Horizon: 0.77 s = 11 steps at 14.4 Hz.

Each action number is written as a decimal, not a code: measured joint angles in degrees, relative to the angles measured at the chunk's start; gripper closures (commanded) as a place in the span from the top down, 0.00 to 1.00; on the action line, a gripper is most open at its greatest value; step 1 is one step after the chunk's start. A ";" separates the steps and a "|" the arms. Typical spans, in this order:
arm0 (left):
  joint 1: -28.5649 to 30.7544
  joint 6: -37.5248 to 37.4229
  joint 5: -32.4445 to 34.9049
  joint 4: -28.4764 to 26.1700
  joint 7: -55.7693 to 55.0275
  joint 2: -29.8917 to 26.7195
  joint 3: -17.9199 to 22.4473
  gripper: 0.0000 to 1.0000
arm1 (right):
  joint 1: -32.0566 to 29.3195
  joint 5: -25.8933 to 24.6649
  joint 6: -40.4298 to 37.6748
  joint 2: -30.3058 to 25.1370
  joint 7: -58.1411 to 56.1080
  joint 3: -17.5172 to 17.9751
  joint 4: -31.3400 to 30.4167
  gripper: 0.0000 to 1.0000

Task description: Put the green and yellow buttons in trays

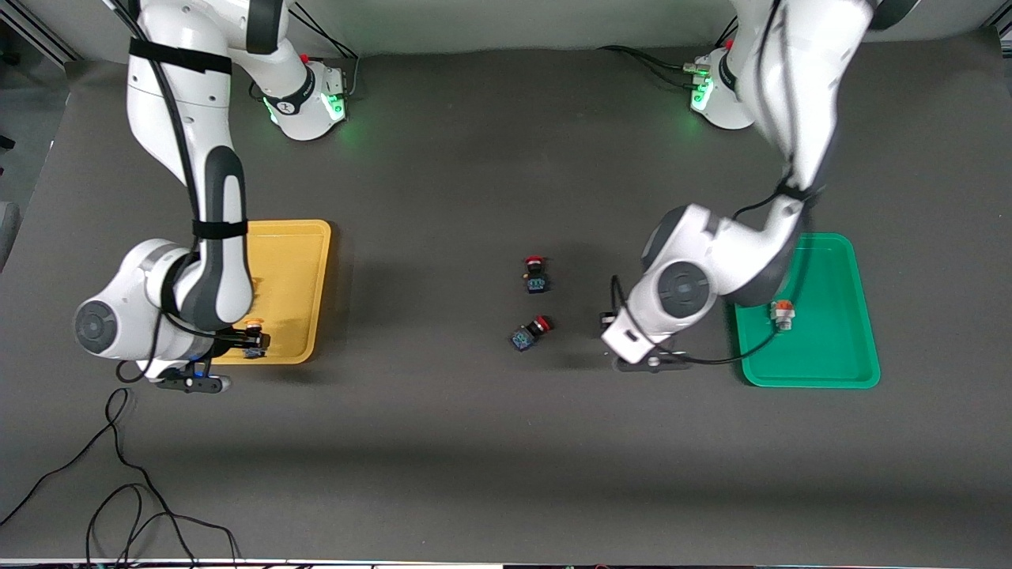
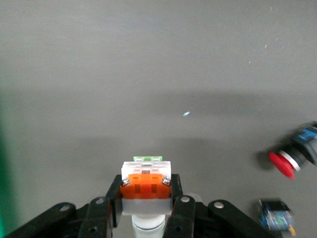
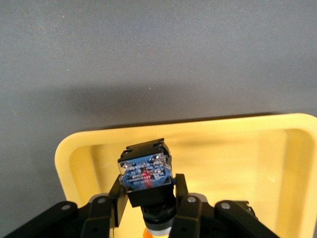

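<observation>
left gripper (image 2: 147, 208) clamped on a white switch (image 2: 146, 186), over bare table beside the green tray (image 1: 838, 348) | second white switch (image 1: 782, 314) lies in that tray | right gripper (image 3: 148, 206) clamped on a yellow-capped switch (image 3: 145, 173), over the yellow tray (image 3: 89, 153) corner nearest the camera | two red switches (image 1: 537, 275) mid-table

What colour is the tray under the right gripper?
Yellow tray, clearest in the right wrist view.
</observation>
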 measured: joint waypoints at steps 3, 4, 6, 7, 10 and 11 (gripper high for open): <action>6.65 -9.94 -0.54 0.88 2.06 -8.10 0.36 0.22 | 0.41 1.35 1.05 0.15 0.00 0.87 -2.28 0.00; 9.75 -12.96 -0.55 0.84 4.66 -10.00 0.54 0.22 | 0.75 1.56 1.05 0.02 0.00 0.87 -3.32 0.00; 16.82 -16.77 -0.44 0.71 12.07 -12.00 0.91 0.22 | 1.48 1.66 1.06 -0.89 0.00 0.85 -5.58 0.00; 20.53 -17.19 -0.21 0.67 16.30 -12.19 1.12 0.23 | 1.86 1.67 1.07 -1.63 0.00 0.81 -6.76 0.00; 29.54 -15.60 3.14 -0.70 26.31 -11.54 1.37 0.23 | 4.16 1.67 2.10 -4.10 0.00 -0.13 -10.75 0.08; 31.20 -13.35 3.91 -2.06 28.12 -11.09 1.38 0.24 | 5.47 1.67 3.64 -4.61 0.00 -0.50 -12.17 0.51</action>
